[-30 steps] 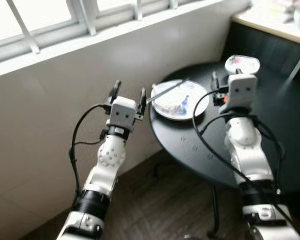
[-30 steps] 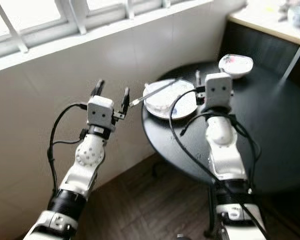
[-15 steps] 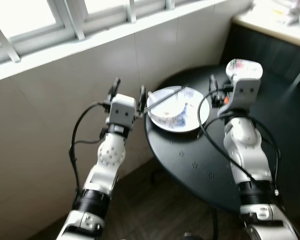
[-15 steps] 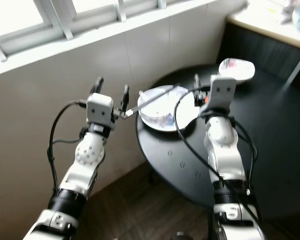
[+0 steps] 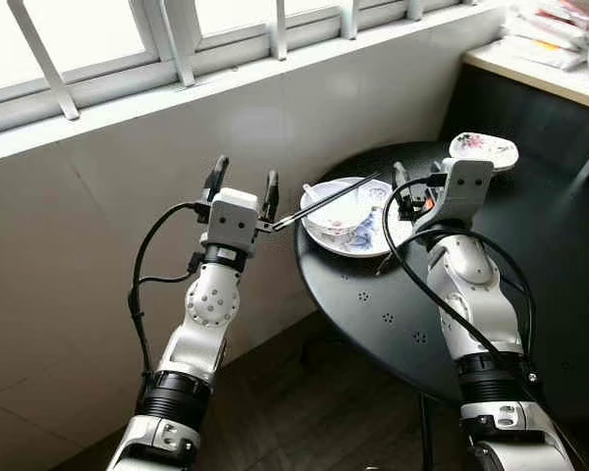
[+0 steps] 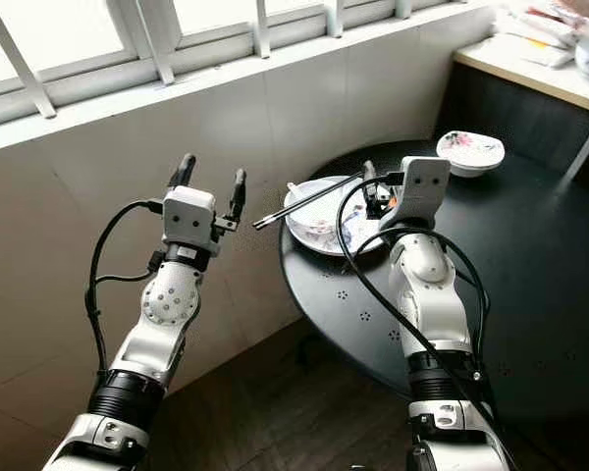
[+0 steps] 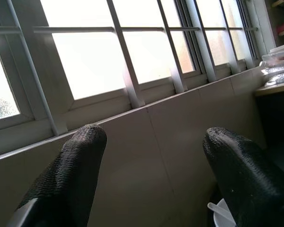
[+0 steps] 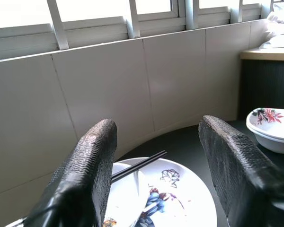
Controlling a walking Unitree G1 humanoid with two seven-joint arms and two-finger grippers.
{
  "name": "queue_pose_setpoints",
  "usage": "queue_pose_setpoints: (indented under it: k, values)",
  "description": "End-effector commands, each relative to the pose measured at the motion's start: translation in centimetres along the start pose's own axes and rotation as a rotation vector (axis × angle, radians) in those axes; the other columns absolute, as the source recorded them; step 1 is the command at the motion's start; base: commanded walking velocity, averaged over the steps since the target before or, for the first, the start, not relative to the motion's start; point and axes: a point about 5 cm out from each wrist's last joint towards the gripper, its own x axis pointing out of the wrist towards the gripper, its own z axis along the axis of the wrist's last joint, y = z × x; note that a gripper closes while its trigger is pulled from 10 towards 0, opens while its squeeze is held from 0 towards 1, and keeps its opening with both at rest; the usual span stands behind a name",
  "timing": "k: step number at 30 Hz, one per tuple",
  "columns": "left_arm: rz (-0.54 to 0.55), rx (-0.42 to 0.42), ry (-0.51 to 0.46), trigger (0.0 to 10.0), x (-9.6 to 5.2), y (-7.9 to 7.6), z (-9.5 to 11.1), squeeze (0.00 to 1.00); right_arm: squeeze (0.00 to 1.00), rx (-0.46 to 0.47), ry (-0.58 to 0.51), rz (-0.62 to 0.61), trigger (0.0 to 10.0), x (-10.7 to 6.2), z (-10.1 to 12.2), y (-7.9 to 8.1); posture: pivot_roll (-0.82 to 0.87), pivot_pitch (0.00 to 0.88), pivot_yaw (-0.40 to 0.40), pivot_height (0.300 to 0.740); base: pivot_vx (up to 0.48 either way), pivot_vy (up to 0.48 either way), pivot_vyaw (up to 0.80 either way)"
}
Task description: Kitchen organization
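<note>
The left pincer (image 5: 243, 183), open and empty, stood off the table (image 5: 373, 294) edge, while the chopsticks (image 5: 326, 201) slanted from it across the plate (image 5: 373, 231) toward the nearer, open right pincer (image 5: 419, 186).

one plate (image 5: 373, 235), three bowls (image 5: 336, 208) (image 5: 483, 150), one spoon (image 5: 313, 195), chopsticks (image 5: 324, 201).

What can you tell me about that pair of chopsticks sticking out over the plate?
The chopsticks are thin, dark and straight, lying close together as a pair. They rest tilted across a small white bowl that sits on a flowered white plate on the round black table. One end juts out past the table's edge toward the left hand, which is open and not gripping them. Their material cannot be told.
</note>
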Motion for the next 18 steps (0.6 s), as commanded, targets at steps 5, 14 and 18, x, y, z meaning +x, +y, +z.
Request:
queue_pose_setpoints:
  k: [5,14,18]
  values:
    - [0.002,-0.007,0.011,10.0,0.04,0.21,-0.14,0.0,0.0,-0.069,0.017,0.039,10.0,0.08,-0.02,0.52,-0.17,0.0,0.041,0.74,0.0,0.402,0.31]
    - [-0.008,0.021,0.002,10.0,0.0,0.2,-0.05,0.0,0.0,-0.041,0.001,-0.006,10.0,0.15,0.22,-0.16,-0.17,0.0,0.045,0.74,0.0,0.03,0.53]
    - [-0.008,0.018,0.004,10.0,0.02,0.23,-0.08,0.0,0.0,-0.048,0.005,-0.02,10.0,0.12,0.1,-0.31,-0.17,0.0,0.046,0.74,0.0,0.0,0.0]
